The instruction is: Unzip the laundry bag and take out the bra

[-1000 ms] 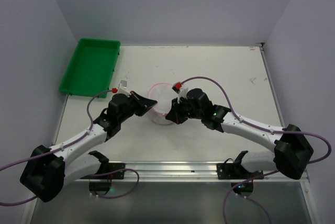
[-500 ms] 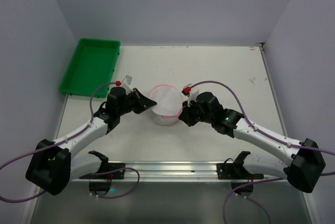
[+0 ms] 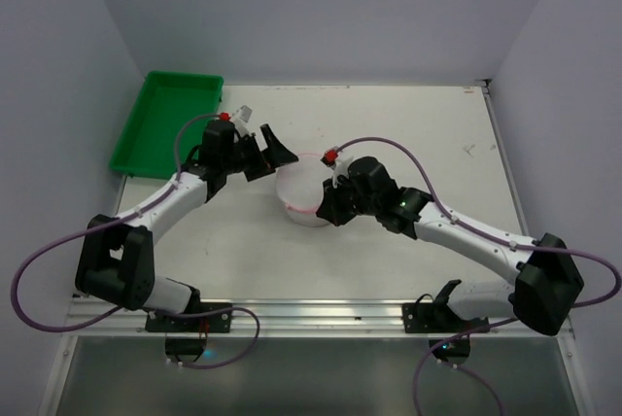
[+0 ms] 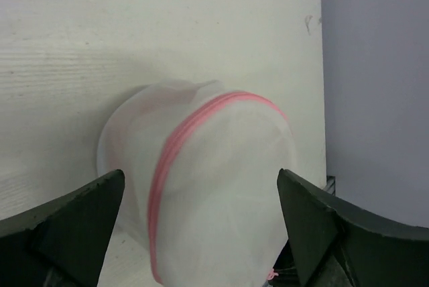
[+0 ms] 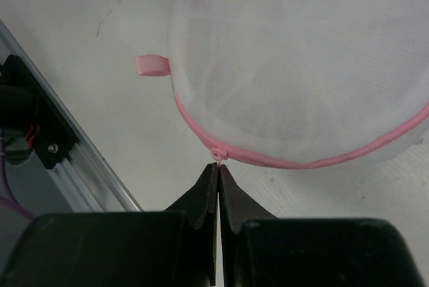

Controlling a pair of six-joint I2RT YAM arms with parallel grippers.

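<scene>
The laundry bag [image 3: 304,194] is a small round drum of white mesh with a pink zip round its rim, standing mid-table. In the right wrist view my right gripper [image 5: 218,167] is shut on the little pink zip pull [image 5: 218,155] at the near edge of the bag [image 5: 301,59]. My left gripper [image 3: 270,156] is open just off the bag's far-left side. In its wrist view the bag [image 4: 221,186] fills the space ahead of the spread left gripper [image 4: 200,178]. The bra is hidden; nothing distinct shows through the mesh.
A green tray [image 3: 165,124] lies at the far left of the table. A pink loop tab [image 5: 151,64] sticks out of the bag's side. The metal rail [image 3: 311,314] runs along the near edge, walls close in on both sides.
My left gripper let go of the bag's left side, opened wide and drew back toward the far left. My right gripper, still shut on the pull, swung right and then back left.
</scene>
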